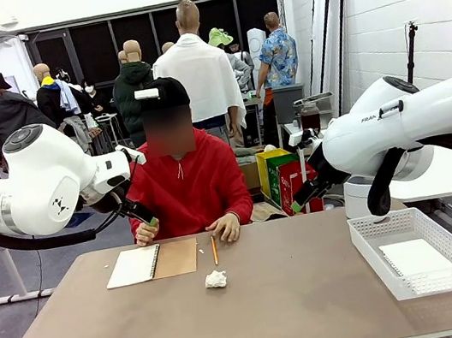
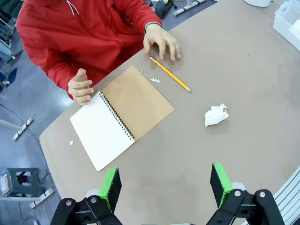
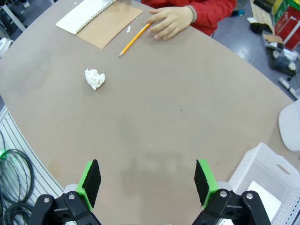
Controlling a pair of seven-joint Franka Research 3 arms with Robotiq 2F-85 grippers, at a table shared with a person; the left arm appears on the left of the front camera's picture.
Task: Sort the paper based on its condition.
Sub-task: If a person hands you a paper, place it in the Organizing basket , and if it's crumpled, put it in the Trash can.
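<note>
The one loose piece out on the bench [image 1: 301,304] is a crumpled wad of paper [image 1: 216,279], near the middle and a little to my left of centre. It sits just my side of the pencil [image 1: 214,250] and the open notebook [image 1: 150,262].

A flat sheet [image 1: 414,257] already lies in the white basket [image 1: 440,281] far out on my right side. It is well apart from the wad.

Both arms hang above the bench, touching nothing. The left claw [image 1: 143,216] is up high, on my side of the notebook. Through its wrist camera the left claw [image 2: 165,185] is spread wide and empty, and the wad [image 2: 216,115] lies ahead of it, off toward the right-hand pad.

The right claw [image 3: 146,182] is also spread wide and empty. From there the wad [image 3: 95,78] is farther ahead and off toward the left-hand pad, with a broad stretch of bare bench between.

I judge the left arm the nearer of the two, though not by much. The right arm is the one beside the basket.

The wad is a rough ball with no long axis, so I don't expect wrist roll to matter. What the approach turns on, as I read it, is centring the gap over the wad and coming straight down. The pencil is close behind the wad on the person's side, so I would keep the pads clear of it.
</note>
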